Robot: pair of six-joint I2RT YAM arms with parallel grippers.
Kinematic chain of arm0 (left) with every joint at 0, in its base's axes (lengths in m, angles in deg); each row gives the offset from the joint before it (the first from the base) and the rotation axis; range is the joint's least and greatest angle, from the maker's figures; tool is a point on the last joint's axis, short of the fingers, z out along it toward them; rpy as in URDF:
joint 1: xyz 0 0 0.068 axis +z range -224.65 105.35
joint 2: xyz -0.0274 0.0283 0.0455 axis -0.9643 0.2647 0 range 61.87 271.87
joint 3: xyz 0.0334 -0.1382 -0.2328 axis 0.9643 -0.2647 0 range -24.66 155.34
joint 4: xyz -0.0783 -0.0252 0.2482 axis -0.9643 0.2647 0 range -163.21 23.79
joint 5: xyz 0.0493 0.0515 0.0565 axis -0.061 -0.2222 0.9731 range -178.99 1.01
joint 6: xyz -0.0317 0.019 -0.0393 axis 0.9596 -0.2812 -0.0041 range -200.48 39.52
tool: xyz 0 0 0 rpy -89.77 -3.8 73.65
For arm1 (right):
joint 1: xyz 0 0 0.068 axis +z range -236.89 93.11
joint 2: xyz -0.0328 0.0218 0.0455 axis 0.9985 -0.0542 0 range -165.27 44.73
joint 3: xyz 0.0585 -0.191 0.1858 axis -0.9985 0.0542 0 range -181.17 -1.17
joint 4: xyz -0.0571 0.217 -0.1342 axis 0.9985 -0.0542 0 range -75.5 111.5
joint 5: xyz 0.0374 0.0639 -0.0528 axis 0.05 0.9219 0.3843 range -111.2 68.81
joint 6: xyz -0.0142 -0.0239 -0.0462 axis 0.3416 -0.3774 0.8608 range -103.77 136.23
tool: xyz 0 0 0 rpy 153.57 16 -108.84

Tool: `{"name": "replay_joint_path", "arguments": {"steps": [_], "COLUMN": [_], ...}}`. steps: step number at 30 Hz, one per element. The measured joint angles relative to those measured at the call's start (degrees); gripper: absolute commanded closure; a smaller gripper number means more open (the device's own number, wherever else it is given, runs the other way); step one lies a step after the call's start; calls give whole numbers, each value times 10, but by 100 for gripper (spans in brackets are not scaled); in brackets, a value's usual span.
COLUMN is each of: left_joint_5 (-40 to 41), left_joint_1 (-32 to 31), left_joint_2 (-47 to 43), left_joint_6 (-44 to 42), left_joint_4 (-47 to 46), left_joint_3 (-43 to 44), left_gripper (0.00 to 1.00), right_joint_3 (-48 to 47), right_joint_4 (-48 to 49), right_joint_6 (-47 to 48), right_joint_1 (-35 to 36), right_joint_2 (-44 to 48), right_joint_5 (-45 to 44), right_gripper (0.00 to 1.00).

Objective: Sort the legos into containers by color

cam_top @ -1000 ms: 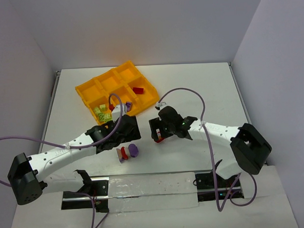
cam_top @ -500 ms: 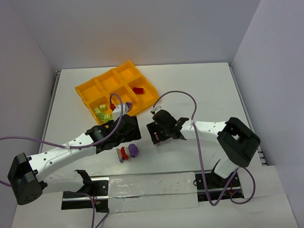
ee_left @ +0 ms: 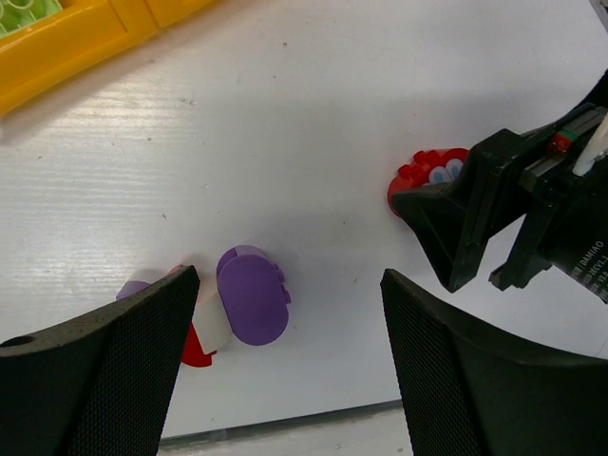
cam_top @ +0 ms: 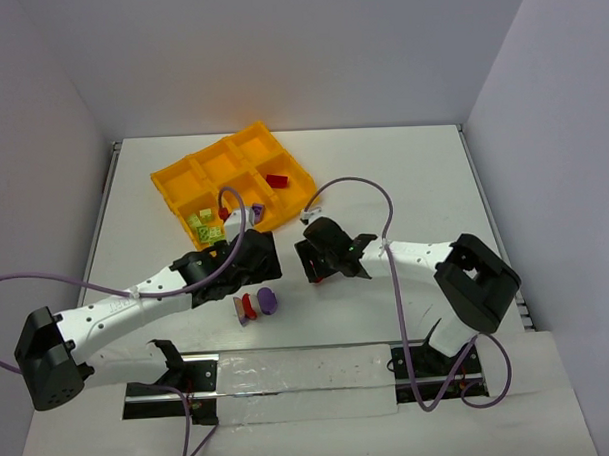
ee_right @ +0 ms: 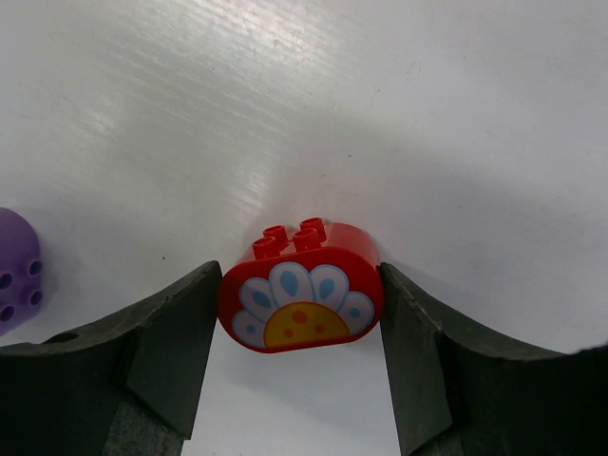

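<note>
The right gripper (ee_right: 300, 318) pinches a red flower-printed brick (ee_right: 300, 290) on the table (ee_right: 380, 114), near of the orange tray (cam_top: 178, 179). To its left, the left gripper (ee_left: 288, 294) hangs wide open and empty. A purple brick (ee_left: 253, 296) lies beneath it, with a red-and-white cluster (ee_left: 198, 340) partly hidden by one finger.

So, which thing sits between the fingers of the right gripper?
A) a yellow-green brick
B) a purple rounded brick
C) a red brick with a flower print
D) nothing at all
C: in the right wrist view the red brick, printed with a flower, stands between the fingers of the right gripper, which touch both of its sides.
</note>
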Motion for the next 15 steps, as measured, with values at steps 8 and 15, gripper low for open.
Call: {"name": "replay_joint_path", "arguments": {"steps": [8, 15], "left_joint_5": [21, 21], "left_joint_1": [1, 11], "left_joint_2": [-45, -85], "left_joint_6": [2, 6], "left_joint_4": [4, 22], "left_joint_3": [-2, -9], "left_gripper": [15, 15], "right_joint_3": [-106, -327], "right_joint_4": [-36, -33], "right_joint_6": [34, 62], "right_joint_1": [-15, -80], "right_joint_2": [25, -97], "right_joint_5": [-14, -6], "right_gripper": [70, 67]}}
